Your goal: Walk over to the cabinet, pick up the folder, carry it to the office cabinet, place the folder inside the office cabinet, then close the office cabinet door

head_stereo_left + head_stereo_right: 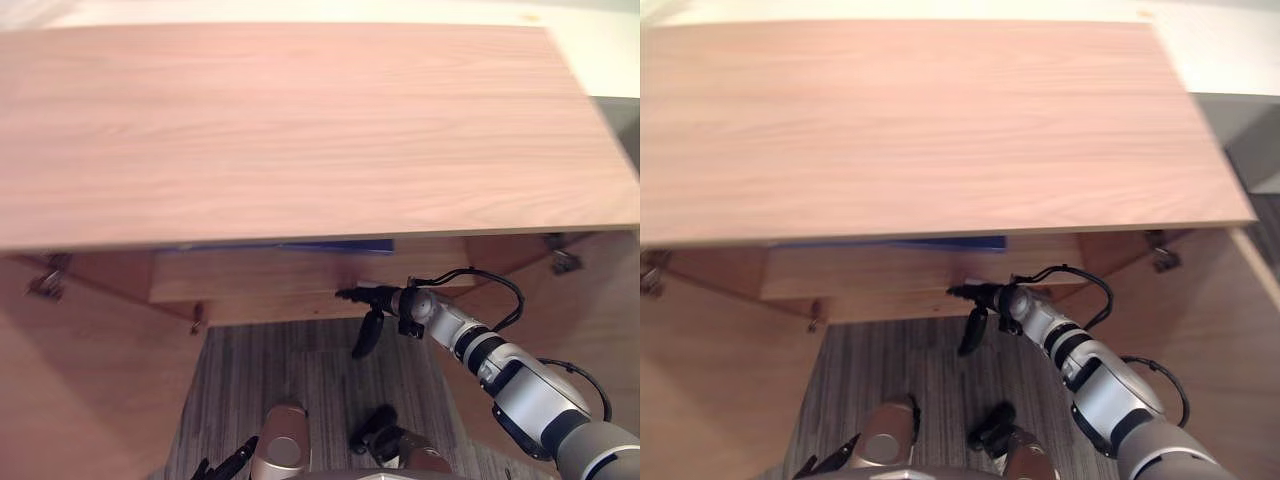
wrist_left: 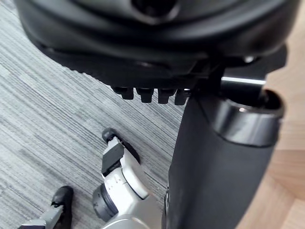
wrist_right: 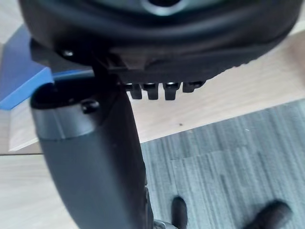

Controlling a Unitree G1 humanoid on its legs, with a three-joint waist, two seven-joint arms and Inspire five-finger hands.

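Above the grey striped floor [image 1: 290, 370], the light-wood office cabinet [image 1: 300, 130] stands open, the flat blue folder [image 1: 340, 245] on its shelf. My right hand [image 1: 385, 300], fingers slack and empty, might clip the shelf lip if pulled back carelessly.

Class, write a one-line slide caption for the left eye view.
Right hand open at the shelf edge of the open wooden cabinet, with a blue folder lying inside.

I log 3 items: right hand [image 3: 157, 43], fingers straight, thumb standing out; blue folder [image 3: 21, 71] lying on the wooden cabinet shelf [image 3: 224, 105]; grey striped floor [image 3: 228, 162] beyond the shelf's edge.
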